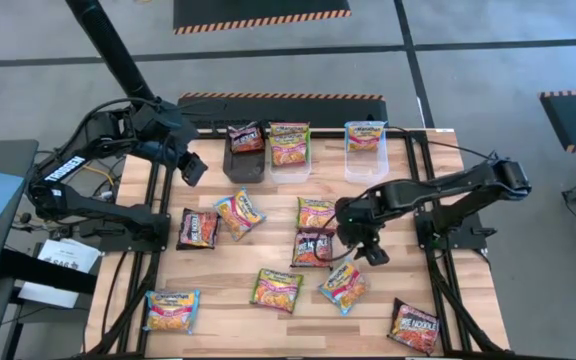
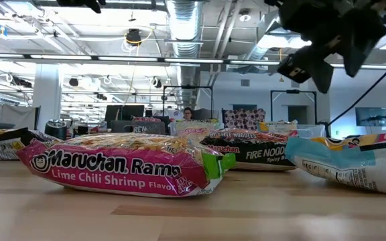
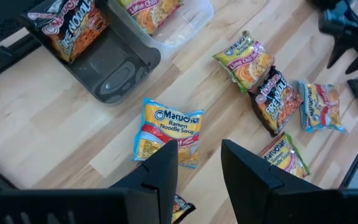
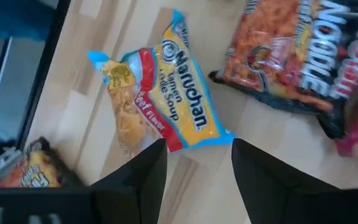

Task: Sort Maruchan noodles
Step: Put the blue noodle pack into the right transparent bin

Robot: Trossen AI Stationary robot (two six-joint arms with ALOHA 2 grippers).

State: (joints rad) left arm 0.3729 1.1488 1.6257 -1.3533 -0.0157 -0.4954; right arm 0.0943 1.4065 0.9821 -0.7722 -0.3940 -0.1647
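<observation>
right claw [image 1: 365,248] hanging open over the blue-edged beef ramen packet [image 1: 343,287]

the packet is lying on the worktop [image 1: 248,325] just below it, long axis slanted; the left claw [image 1: 192,167], slightly parted and empty, is waiting well apart.

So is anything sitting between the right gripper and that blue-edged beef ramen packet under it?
Nothing visible. The right gripper hangs open just above the blue-edged beef packet. The dark Fire Noodle packet lies beside it, not in the way.
</observation>
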